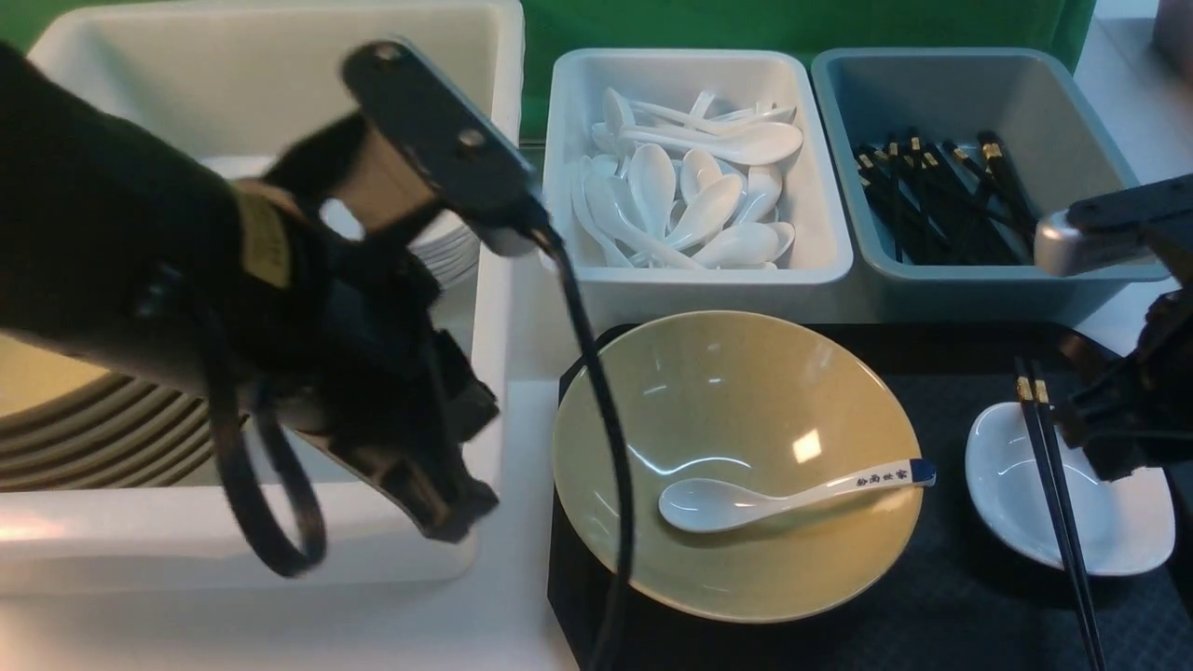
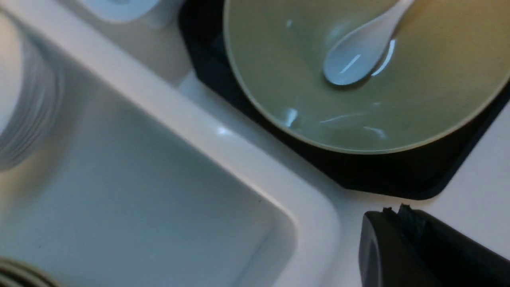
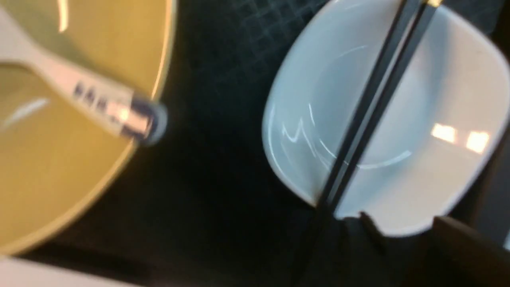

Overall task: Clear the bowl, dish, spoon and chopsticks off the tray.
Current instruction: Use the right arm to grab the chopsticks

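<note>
The pale yellow-olive bowl (image 1: 746, 410) sits on the left part of the black tray (image 1: 932, 606). The white spoon (image 1: 792, 494) with a blue handle tip lies inside it. The small white dish (image 1: 1109, 531) sits at the tray's right, with the black chopsticks (image 1: 1053, 485) lying across it. My left gripper (image 1: 447, 517) is shut and empty, over the table between the big white bin and the tray (image 2: 382, 179). My right gripper (image 1: 1104, 419) is open and empty, hovering over the dish's (image 3: 418, 167) edge beside the chopsticks (image 3: 370, 107).
A big white bin (image 1: 280, 84) at the left holds stacked yellow bowls (image 1: 84, 429) and white dishes (image 1: 452, 252). Behind the tray stand a white bin of plain white spoons (image 1: 694, 186) and a grey-blue bin of black chopsticks (image 1: 941, 196).
</note>
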Available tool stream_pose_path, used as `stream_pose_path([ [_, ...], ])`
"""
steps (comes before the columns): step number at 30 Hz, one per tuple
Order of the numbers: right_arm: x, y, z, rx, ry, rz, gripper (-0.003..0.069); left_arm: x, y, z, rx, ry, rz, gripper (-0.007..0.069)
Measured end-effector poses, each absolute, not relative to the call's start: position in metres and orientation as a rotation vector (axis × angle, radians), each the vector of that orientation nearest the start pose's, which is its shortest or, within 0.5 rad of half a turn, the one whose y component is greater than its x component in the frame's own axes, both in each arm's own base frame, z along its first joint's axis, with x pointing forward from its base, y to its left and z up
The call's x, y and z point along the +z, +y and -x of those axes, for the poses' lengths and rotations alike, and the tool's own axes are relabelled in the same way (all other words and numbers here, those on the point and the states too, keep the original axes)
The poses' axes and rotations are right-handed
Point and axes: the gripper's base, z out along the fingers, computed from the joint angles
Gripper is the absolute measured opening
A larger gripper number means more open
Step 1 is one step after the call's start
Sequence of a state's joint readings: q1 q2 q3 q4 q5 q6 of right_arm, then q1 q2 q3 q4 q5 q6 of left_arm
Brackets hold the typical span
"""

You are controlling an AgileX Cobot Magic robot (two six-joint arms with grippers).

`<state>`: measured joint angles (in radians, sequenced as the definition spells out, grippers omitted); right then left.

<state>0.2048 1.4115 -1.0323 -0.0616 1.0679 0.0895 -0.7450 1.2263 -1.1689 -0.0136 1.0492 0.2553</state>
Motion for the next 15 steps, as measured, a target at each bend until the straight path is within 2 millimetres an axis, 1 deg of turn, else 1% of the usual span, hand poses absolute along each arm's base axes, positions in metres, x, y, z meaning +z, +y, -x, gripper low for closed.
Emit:
stream_pose_path([
  [1,0.266,0.048,-0.256,-0.037,2.921,0.200,0.0324,0.354,-0.163,-0.174,-0.197,2.284,-1.249,-0.0011],
  [2,0.258,0.050,-0.262,-0.035,2.934,0.171,0.0395,0.349,-0.171,-0.172,-0.201,2.283,-1.293,-0.0011],
  [3,0.257,0.050,-0.262,-0.035,2.935,0.171,0.0402,0.349,-0.172,-0.172,-0.202,2.283,-1.297,-0.0011],
  [4,0.250,0.052,-0.268,-0.034,2.944,0.157,0.0454,0.344,-0.176,-0.171,-0.203,2.287,-1.322,-0.0011],
  [5,0.248,0.052,-0.269,-0.034,2.946,0.155,0.0459,0.343,-0.177,-0.171,-0.203,2.288,-1.326,-0.0011],
  [6,0.244,0.053,-0.272,-0.034,2.951,0.144,0.0480,0.341,-0.177,-0.171,-0.201,2.294,-1.333,-0.0011],
  [10,0.226,0.053,-0.282,-0.039,2.985,0.127,0.0502,0.334,-0.176,-0.169,-0.192,2.317,-1.348,-0.0011],
  [12,0.220,0.047,-0.285,-0.041,2.998,0.086,0.0503,0.332,-0.175,-0.169,-0.188,2.327,-1.354,-0.0011],
  [15,0.212,0.038,-0.283,-0.043,3.000,0.030,0.0505,0.331,-0.175,-0.169,-0.186,2.331,-1.357,-0.0011],
])
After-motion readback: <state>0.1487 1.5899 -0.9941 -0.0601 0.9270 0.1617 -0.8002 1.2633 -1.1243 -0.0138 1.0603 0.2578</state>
